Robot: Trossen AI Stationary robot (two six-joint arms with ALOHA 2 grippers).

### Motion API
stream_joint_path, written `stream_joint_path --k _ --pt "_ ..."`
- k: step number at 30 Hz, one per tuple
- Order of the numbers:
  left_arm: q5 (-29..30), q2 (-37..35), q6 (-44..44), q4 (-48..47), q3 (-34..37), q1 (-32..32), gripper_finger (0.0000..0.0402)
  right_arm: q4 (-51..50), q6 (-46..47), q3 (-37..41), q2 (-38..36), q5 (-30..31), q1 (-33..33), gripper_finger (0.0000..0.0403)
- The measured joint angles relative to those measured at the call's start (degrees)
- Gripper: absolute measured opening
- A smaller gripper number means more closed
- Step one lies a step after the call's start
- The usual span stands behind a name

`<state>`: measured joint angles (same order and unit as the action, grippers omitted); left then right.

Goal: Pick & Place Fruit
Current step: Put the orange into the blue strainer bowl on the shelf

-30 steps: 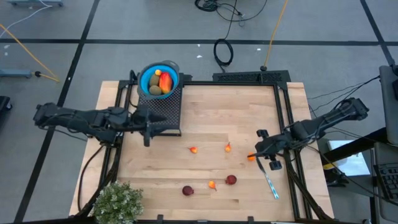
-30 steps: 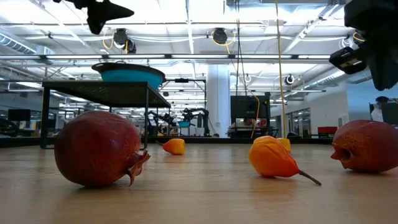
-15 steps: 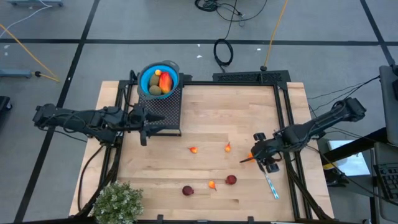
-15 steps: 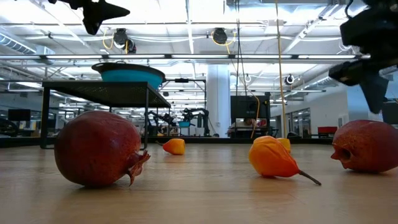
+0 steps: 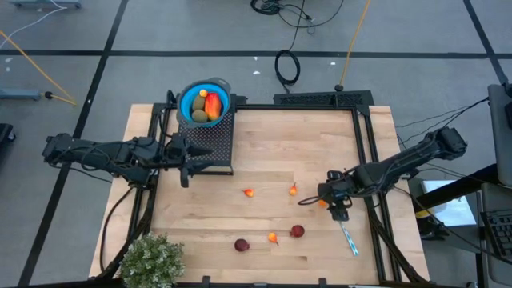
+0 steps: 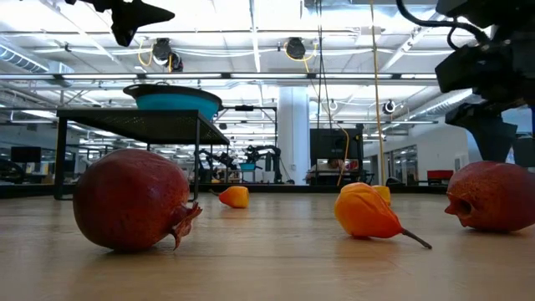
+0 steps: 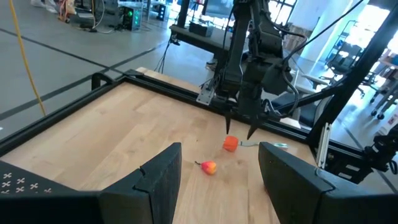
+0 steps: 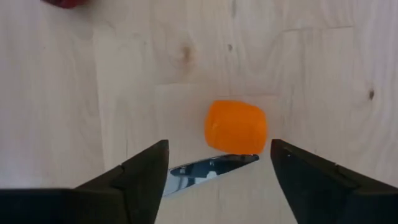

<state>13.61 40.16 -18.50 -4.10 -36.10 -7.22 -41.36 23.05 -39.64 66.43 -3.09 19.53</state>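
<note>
The right gripper point(image 8: 217, 171) hangs low over the table's right side, fingers point(image 8: 144, 168) spread apart and holding nothing. Between them lies a small orange fruit piece point(image 8: 236, 126), squarish with rounded corners, touching the tip of a slim utensil point(image 8: 211, 168) whose remaining length is cut off there. From above, the gripper's body nearly covers that piece. The left gripper point(image 7: 217, 177) waits beside the black rack point(image 5: 214, 142), fingers apart, empty. Three more orange bits point(image 5: 249, 193) and two dark red balls point(image 5: 297, 231) are scattered mid-table. The blue bowl point(image 5: 186, 98) holds a red-orange oblong point(image 5: 212, 104) and an olive-brown oval point(image 5: 200, 116), others there too packed to separate.
</note>
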Motion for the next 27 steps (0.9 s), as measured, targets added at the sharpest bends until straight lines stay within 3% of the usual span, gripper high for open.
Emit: stream_joint_path --k 27 --pt "0.0 0.0 0.3 -0.4 -0.1 0.0 0.0214 3.6 3.6 0.0 10.5 1.8 -0.5 0.0271"
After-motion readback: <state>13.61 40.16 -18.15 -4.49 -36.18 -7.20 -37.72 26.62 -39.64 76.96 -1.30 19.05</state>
